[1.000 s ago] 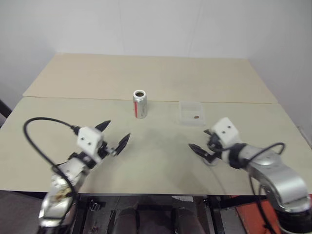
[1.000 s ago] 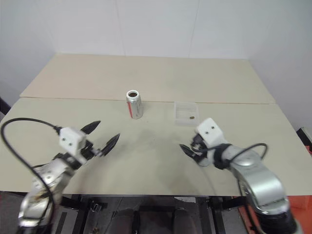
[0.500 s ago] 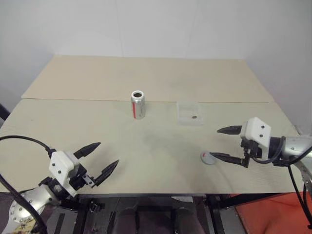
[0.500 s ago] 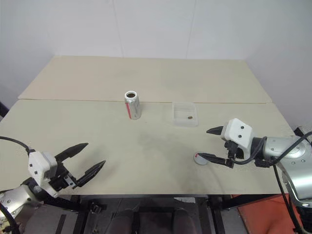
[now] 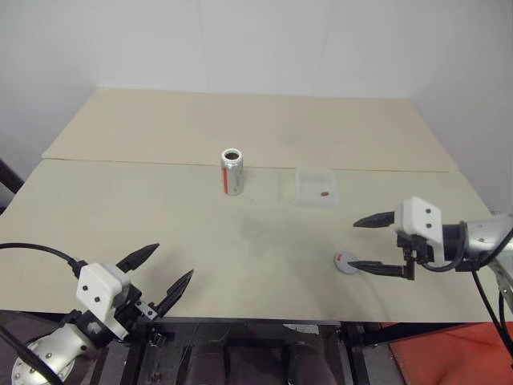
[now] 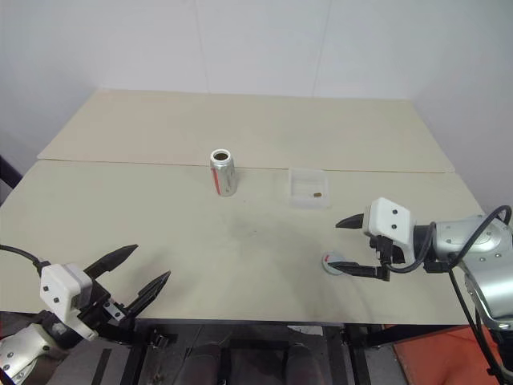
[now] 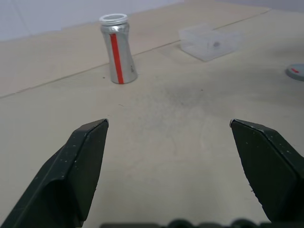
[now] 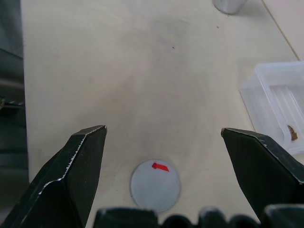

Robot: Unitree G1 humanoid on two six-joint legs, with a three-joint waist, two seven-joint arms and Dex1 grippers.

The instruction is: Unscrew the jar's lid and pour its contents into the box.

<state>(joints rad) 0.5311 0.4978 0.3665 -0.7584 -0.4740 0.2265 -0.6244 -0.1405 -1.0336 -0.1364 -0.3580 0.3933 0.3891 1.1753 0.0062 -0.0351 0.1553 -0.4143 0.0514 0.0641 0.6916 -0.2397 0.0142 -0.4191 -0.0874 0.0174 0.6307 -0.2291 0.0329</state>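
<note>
The silvery jar [image 5: 232, 172] with a red stripe stands upright and uncapped at mid-table. To its right sits the clear box [image 5: 316, 187] holding a tiny dark red piece [image 5: 324, 193]. Flat on the table nearer me lies the grey lid [image 5: 346, 262], red mark up. My right gripper [image 5: 354, 244] is open, its lower finger just right of the lid, nothing between the fingers. In the right wrist view the lid [image 8: 155, 185] lies between its open fingers. My left gripper [image 5: 173, 261] hangs open and empty at the table's near left edge, pointing toward the jar [image 7: 116, 47].
The table is two light wooden boards meeting at a seam [image 5: 144, 164] behind the jar. A white wall stands behind. The table's near edge [image 5: 264, 318] runs just below both grippers.
My left gripper drew back from mid-table to the near edge. My right gripper swung right and turned, leaving the lid lying on the table beside its lower finger.
</note>
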